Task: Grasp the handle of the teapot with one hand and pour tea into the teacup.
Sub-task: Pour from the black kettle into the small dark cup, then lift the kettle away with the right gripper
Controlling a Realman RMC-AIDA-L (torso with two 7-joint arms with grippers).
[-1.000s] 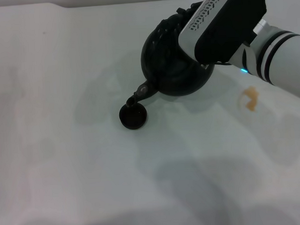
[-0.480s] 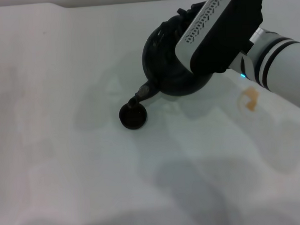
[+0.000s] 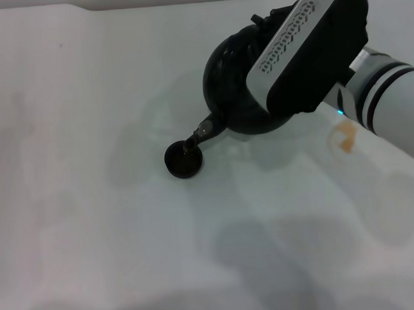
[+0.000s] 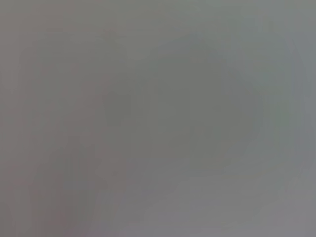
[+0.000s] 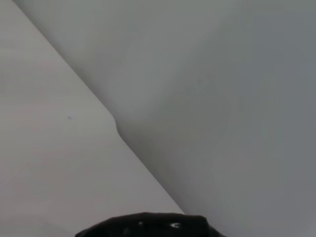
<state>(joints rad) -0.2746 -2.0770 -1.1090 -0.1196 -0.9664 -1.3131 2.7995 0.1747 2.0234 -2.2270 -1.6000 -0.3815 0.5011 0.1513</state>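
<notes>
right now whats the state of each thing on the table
large round matte black teapot: lifted and tilted, spout down over the cup
thick black arched handle: at the right gripper, which hides the grasp
tiny round dark teacup: upright on the white table, under the spout tip
small orange scrap: lying on the table beside the right arm

My teapot (image 3: pixel 233 92) looks black with a dull sheen (its spout carries a silvery glint); the teacup (image 3: pixel 183 161) is dark, the table (image 3: pixel 92 201) smooth and pale.
</notes>
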